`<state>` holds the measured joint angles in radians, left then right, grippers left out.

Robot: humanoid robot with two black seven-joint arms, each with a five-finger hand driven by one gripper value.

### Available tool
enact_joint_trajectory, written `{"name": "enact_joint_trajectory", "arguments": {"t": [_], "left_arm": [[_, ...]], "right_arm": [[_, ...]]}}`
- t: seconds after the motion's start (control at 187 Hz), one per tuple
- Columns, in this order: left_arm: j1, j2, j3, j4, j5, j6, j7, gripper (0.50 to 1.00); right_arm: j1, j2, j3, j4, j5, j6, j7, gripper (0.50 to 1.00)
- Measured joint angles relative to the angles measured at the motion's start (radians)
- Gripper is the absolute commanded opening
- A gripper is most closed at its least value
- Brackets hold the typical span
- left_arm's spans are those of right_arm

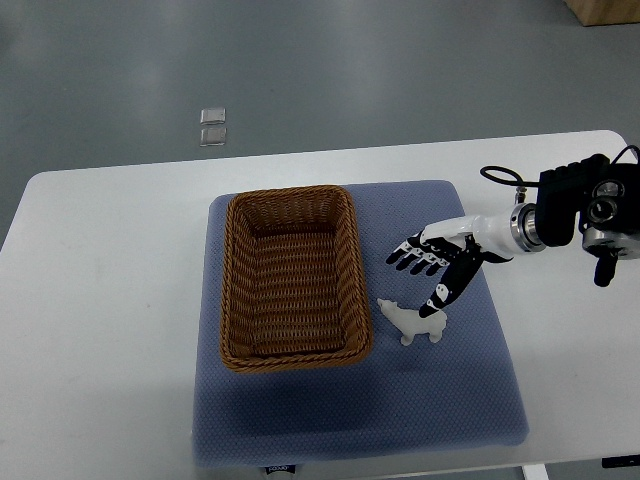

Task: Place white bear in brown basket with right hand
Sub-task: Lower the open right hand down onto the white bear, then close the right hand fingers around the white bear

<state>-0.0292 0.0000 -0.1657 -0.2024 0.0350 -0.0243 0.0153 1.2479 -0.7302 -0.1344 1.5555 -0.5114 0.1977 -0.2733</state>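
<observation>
A small white bear [414, 322] lies on the blue mat [440, 400], just right of the brown wicker basket [293, 277]. The basket is rectangular and holds nothing. My right hand [428, 268] comes in from the right edge and hovers just above and behind the bear, fingers spread, thumb pointing down close to the bear's back. It holds nothing. The left arm is out of view.
The mat lies on a white table [100, 300]. Two small clear squares [212, 127] lie on the grey floor beyond the table's far edge. A wooden box corner [605, 10] shows at the top right.
</observation>
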Motion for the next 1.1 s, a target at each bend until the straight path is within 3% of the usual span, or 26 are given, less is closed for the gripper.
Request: {"name": "enact_joint_trajectory", "arguments": {"t": [0.379, 0.524, 0.689, 0.807, 0.973, 1.101], "left_arm": [[0.0, 0.0, -0.001, 0.002, -0.001, 0.001, 0.0, 1.0], [0.0, 0.0, 0.0, 0.002, -0.001, 0.001, 0.0, 1.0], [0.0, 0.0, 0.0, 0.002, -0.001, 0.001, 0.0, 1.0], [0.0, 0.0, -0.001, 0.002, -0.001, 0.001, 0.0, 1.0], [0.0, 0.0, -0.002, 0.002, -0.001, 0.001, 0.0, 1.0], [0.0, 0.0, -0.002, 0.002, -0.001, 0.001, 0.0, 1.0]], "right_arm": [[-0.152, 0.009, 0.07, 0.0, -0.112, -0.046, 0.059, 0.903], [-0.183, 0.01, 0.071, 0.0, -0.152, -0.072, 0.076, 0.862], [-0.209, 0.011, 0.072, 0.0, -0.196, -0.098, 0.093, 0.774], [-0.225, 0.012, 0.072, -0.001, -0.221, -0.104, 0.103, 0.752], [-0.243, 0.018, 0.072, -0.005, -0.243, -0.12, 0.115, 0.676], [-0.257, 0.023, 0.072, -0.009, -0.28, -0.13, 0.125, 0.5]]}}
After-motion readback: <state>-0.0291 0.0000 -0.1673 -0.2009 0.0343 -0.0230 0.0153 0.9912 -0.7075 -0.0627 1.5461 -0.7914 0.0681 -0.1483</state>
